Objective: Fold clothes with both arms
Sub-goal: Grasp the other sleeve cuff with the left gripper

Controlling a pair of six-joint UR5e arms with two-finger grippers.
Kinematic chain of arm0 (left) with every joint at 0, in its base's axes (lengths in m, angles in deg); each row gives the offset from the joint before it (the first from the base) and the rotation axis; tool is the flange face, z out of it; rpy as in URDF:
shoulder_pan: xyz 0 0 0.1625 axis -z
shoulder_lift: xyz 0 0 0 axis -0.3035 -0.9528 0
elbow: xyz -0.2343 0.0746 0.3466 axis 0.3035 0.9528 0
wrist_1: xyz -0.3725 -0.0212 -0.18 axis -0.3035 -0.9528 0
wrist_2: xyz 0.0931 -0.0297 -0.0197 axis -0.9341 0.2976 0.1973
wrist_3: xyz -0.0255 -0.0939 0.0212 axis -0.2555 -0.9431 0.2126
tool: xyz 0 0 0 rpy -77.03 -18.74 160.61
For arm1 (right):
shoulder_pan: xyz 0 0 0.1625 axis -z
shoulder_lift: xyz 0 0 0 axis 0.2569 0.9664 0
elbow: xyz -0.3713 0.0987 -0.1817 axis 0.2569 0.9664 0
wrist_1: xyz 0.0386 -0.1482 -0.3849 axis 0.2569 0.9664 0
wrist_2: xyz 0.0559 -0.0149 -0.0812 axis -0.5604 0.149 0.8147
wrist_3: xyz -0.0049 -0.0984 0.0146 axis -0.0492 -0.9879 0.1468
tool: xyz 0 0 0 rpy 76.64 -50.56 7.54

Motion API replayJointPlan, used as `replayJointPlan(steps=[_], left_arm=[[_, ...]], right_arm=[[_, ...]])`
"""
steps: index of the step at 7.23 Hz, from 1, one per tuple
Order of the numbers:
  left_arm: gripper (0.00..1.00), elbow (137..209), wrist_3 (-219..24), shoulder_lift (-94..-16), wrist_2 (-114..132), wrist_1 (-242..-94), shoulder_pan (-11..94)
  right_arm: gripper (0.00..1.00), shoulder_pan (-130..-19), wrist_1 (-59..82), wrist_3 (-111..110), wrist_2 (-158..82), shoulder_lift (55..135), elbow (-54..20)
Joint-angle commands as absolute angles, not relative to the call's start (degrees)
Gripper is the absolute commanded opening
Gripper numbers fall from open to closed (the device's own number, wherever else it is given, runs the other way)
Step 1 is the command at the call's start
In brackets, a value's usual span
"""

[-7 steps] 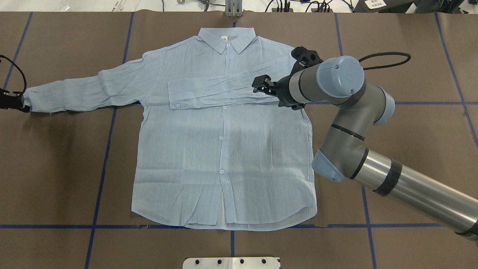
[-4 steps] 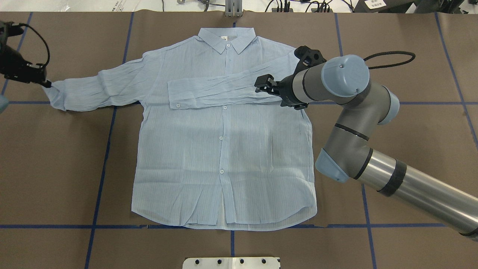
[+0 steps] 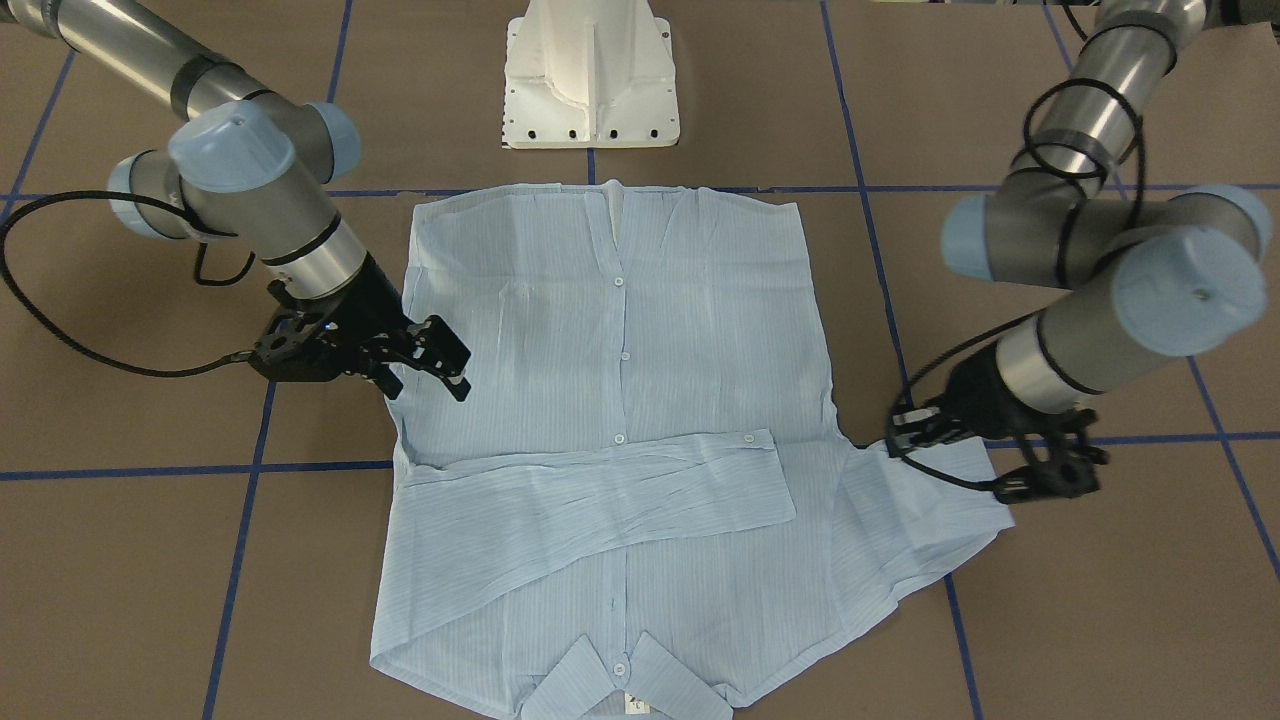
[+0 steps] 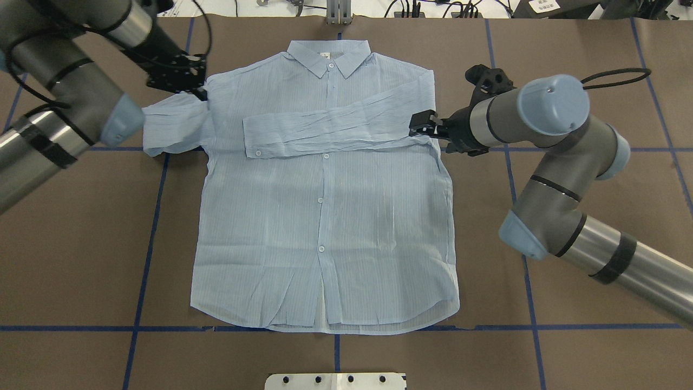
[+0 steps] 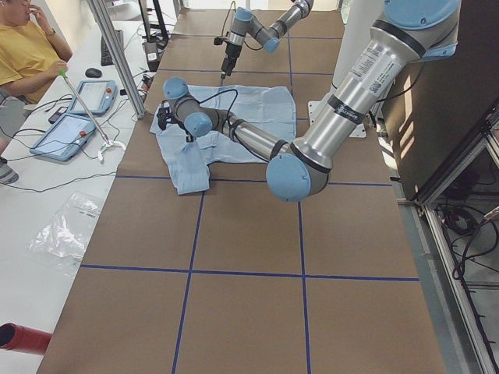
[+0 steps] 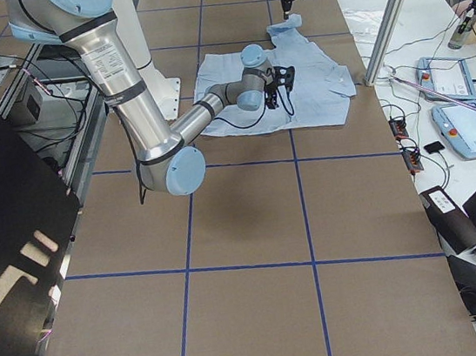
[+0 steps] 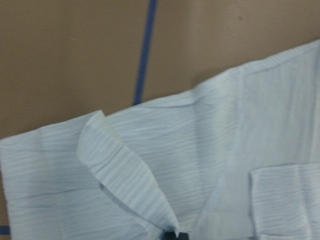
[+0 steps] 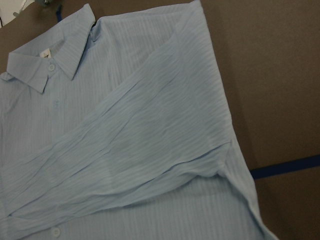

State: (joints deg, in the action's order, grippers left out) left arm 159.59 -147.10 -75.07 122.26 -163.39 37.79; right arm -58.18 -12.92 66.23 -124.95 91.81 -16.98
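The light-blue striped shirt (image 4: 325, 227) lies flat and buttoned on the brown table, collar at the far side. One sleeve (image 4: 325, 132) is folded across the chest. My left gripper (image 4: 201, 93) is shut on the cuff of the other sleeve (image 4: 173, 127) and holds it by the shirt's shoulder, so that sleeve is doubled over. In the left wrist view the cloth (image 7: 130, 175) rises to the fingertips at the bottom edge. My right gripper (image 4: 421, 125) is open and empty, just above the shirt's edge beside the folded sleeve. In the front-facing view the left gripper (image 3: 900, 437) is on the right and the right gripper (image 3: 455, 362) on the left.
The white pedestal base (image 3: 590, 80) stands at the near table edge. Blue tape lines (image 4: 146, 238) cross the brown table cover. An operator (image 5: 27, 47) sits at a side table with tablets (image 5: 74, 128) beyond the far edge.
My left gripper has carried the sleeve cuff from the far left in to the shirt's shoulder, doubling the sleeve over. My right gripper has drawn back from the folded sleeve to the shirt's edge.
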Motion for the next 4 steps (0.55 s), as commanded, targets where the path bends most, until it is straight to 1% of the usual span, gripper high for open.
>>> replayJointPlan(steps=[1,2,3,4], left_arm=[[0.0,153.3,-162.71,-87.59,112.78,-168.85,29.74],[0.0,146.8,-172.1,-92.96,108.46,-177.08,27.27],[0.0,144.04,-174.98,-95.97,101.54,-178.64,23.24],[0.0,144.01,-175.44,-95.91,98.25,-178.83,21.89]], right_arm=[[0.98,-63.47,-13.6,59.01,-130.22,97.44,-17.83],[0.98,-64.36,-13.6,57.77,-130.41,99.64,-19.22],[0.99,-64.19,-13.52,57.67,-130.15,100.62,-21.15],[0.99,-64.28,-13.52,57.67,-129.72,100.8,-21.17]])
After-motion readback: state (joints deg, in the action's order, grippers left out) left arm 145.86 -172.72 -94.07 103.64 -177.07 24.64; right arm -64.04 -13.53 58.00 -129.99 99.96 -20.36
